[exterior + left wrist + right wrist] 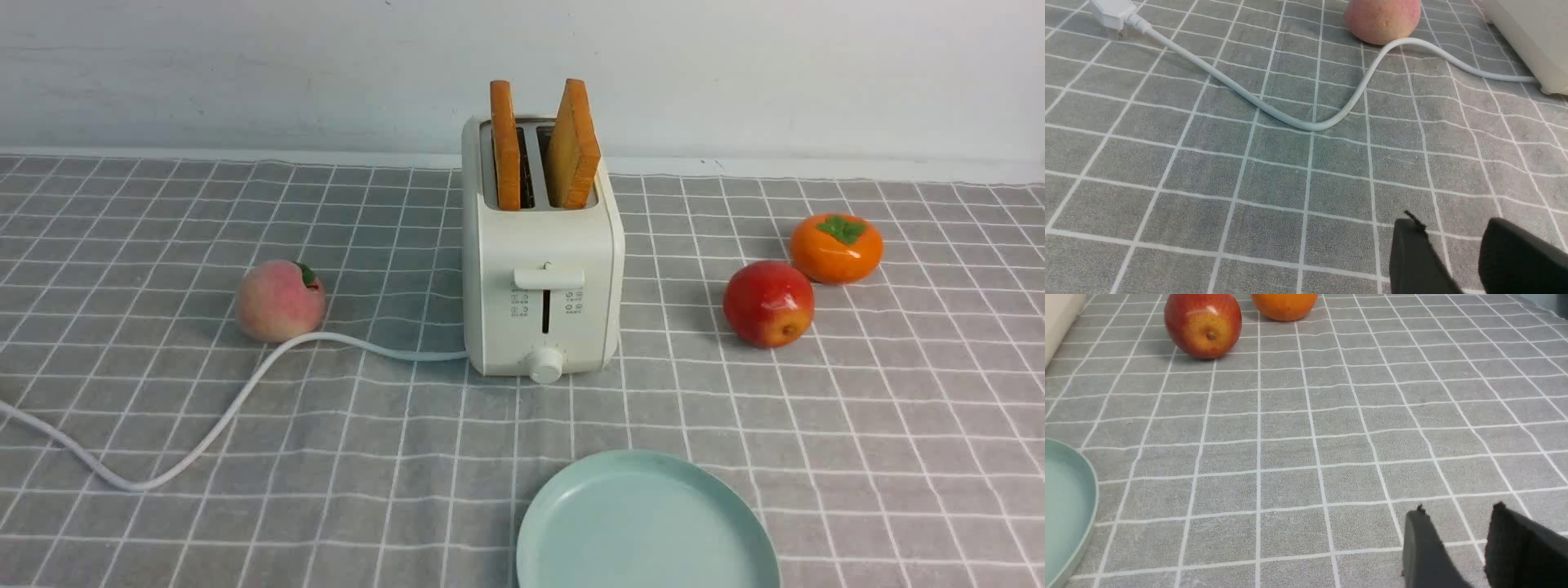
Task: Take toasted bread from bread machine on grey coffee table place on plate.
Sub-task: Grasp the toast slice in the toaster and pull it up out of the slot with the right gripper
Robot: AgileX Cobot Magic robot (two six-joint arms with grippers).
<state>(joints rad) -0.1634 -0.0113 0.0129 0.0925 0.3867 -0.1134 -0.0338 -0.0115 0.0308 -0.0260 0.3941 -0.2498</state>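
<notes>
Toast in toaster, plate in front

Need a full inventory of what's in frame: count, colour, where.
toast: 2, golden-brown, one standing in each toaster slot, the right one tilted
toaster: 1, cream-white, middle of the table
cord: 1, white, runs from the toaster past the peach to the plug
plug: 1, white, lying on the table
peach: 1, pink, left of the toaster
apple: 1, red, right of the toaster
persimmon: 1, orange, behind the apple
plate: 1, pale green, empty, in front of the toaster
table: 1, grey with white grid
wall: white, behind
left hand: black, open, empty
right hand: black, open, empty
</notes>
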